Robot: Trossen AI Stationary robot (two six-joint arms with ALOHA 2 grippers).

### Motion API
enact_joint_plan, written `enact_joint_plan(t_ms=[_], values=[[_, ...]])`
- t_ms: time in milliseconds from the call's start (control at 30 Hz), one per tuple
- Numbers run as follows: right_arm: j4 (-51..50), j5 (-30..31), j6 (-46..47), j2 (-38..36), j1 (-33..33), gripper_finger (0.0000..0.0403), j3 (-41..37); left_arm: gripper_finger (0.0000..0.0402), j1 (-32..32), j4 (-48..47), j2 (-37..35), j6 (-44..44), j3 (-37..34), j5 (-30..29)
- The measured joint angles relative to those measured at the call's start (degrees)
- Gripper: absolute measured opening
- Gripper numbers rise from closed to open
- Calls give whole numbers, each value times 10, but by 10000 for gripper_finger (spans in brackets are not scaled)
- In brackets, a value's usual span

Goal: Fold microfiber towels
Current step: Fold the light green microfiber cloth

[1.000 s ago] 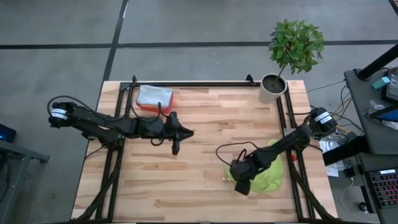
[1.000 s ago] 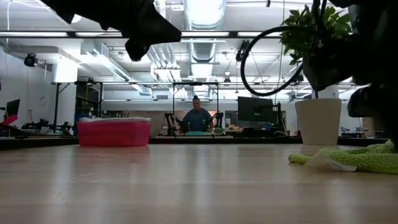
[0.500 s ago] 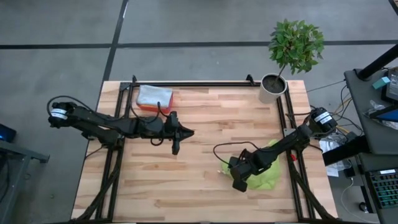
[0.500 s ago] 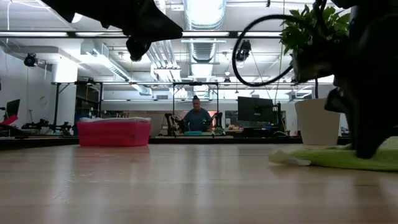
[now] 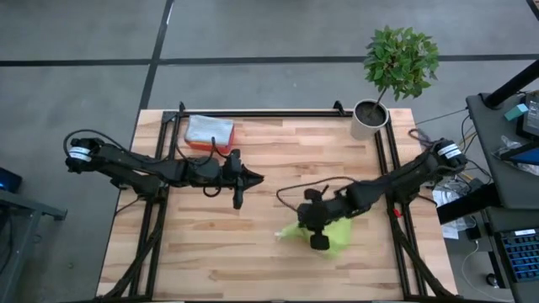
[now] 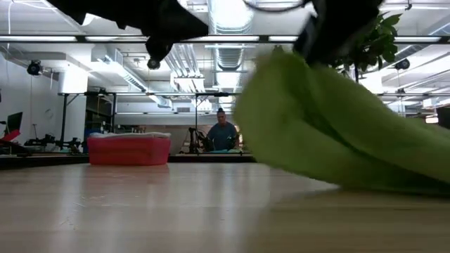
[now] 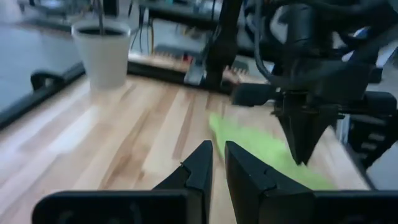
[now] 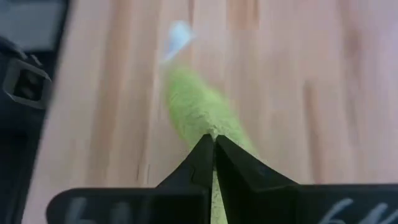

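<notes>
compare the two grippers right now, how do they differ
The right gripper is shut on the lime green towel low over the table's right half; the left gripper holds nothing.
The left gripper hangs over bare wood near the table middle, clear of any cloth, fingers nearly closed with a thin gap; the right gripper's fingers meet on the fabric.
Both are dark two-finger grippers.

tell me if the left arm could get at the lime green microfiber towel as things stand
Probably yes. Bare wood lies between the left gripper, hovering mid-table with fingers nearly shut, and the lime green microfiber towel. But the right gripper is shut on that towel and crowds it.
</notes>
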Motion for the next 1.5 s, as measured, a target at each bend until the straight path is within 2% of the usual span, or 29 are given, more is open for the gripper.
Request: enact_joint_plan(t_ms=[133,267,367,533,600,700,800,900,1000,1167,1267,1367,1500], values=[[58,-1,-47,-45,-27,8,0,29,-2,58,0,21,0,24],[105,0,-39,-78,-64,8,-1,44,-13,103,0,64,0,58],[137,1,-16,-86,-93,8,-1,76,-27,103,0,104,0,64],[179,1,17,-71,-146,8,-1,153,-58,74,1,176,0,57],[184,1,17,-60,-168,8,-1,180,-72,41,2,194,0,9],[184,1,17,-46,-195,8,-2,209,-96,-32,2,213,0,-106],[185,1,17,-32,-217,8,-2,222,-115,-84,4,213,0,-184],[186,1,17,-19,-236,8,-2,223,-125,-92,22,210,-5,-243],[192,1,17,-7,-249,8,-2,224,-126,-74,55,202,-5,-286],[196,2,23,5,-263,8,-2,224,-125,4,136,166,-2,-318],[201,2,32,10,-266,8,-2,224,-125,53,187,165,4,-375],[210,2,33,13,-266,8,-2,224,-125,58,226,165,18,-438],[215,2,37,13,-266,8,-2,224,-121,71,254,162,34,-456]])
